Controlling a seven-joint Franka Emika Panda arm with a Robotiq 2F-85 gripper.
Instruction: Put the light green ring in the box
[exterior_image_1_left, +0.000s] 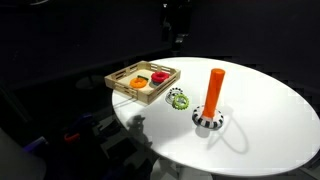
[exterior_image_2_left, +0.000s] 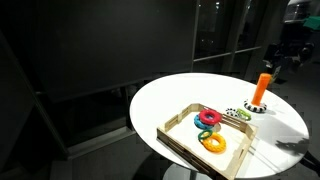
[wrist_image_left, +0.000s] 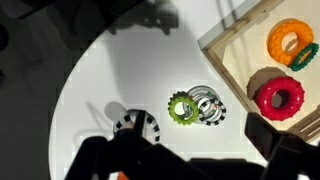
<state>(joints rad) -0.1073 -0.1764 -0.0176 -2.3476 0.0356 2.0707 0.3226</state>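
Observation:
The light green ring, toothed like a gear, lies flat on the white round table, touching a greyish-white striped ring. It also shows in an exterior view. The box is a shallow light-wood tray beside it, seen in both exterior views. It holds a red ring, an orange ring and a green ring. My gripper hangs high above the table, open and empty, with its dark fingers at the bottom of the wrist view.
An orange peg stands upright on a black-and-white striped base near the light green ring; the base also shows in the wrist view. The table edge curves round close by. The surroundings are dark.

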